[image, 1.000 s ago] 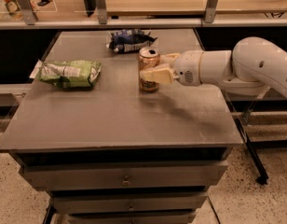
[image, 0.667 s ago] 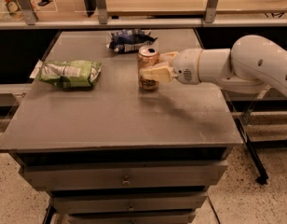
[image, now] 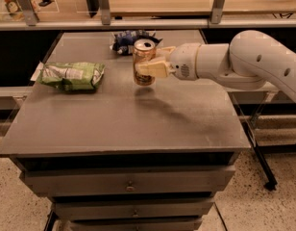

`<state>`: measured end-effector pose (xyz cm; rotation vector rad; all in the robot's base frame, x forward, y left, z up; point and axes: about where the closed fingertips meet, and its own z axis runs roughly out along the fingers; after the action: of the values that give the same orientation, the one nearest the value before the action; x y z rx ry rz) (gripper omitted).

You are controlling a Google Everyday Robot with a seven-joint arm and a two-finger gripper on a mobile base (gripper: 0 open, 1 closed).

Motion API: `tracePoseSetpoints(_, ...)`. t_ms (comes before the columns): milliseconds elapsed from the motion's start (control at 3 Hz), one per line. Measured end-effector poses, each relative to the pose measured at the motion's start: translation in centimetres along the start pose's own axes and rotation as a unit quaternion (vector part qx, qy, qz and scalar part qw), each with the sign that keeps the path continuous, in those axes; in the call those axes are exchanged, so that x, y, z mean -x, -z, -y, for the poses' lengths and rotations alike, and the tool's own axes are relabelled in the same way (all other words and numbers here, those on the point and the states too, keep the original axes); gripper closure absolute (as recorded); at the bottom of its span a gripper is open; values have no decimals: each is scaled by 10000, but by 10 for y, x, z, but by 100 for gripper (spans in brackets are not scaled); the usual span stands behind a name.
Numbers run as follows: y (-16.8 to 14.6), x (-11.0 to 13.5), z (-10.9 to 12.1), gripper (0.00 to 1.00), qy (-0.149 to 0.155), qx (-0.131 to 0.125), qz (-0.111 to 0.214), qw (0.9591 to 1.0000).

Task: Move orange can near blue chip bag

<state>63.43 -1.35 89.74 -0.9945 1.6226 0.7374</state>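
The orange can (image: 143,57) is upright with its silver top up, held a little above the grey table (image: 124,119); its shadow falls on the table below it. My gripper (image: 150,64) reaches in from the right and is shut on the can, one cream finger across its front. The blue chip bag (image: 128,40) lies just behind the can at the table's far edge, partly hidden by it.
A light green chip bag (image: 71,75) lies on the table's left side. A low rail and shelf (image: 138,23) run behind the table. Drawers sit below the table top. My white arm (image: 244,64) spans the right side.
The can has risen off the table and moved a little away from me, toward the blue chip bag, still in the gripper.
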Motion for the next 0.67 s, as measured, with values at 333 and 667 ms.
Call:
tracePoseSetpoints(333,-16,14,1,100,101,-51,66,9999)
tracePoseSetpoints(667,-33,19,7,100,186,-34,102,9998)
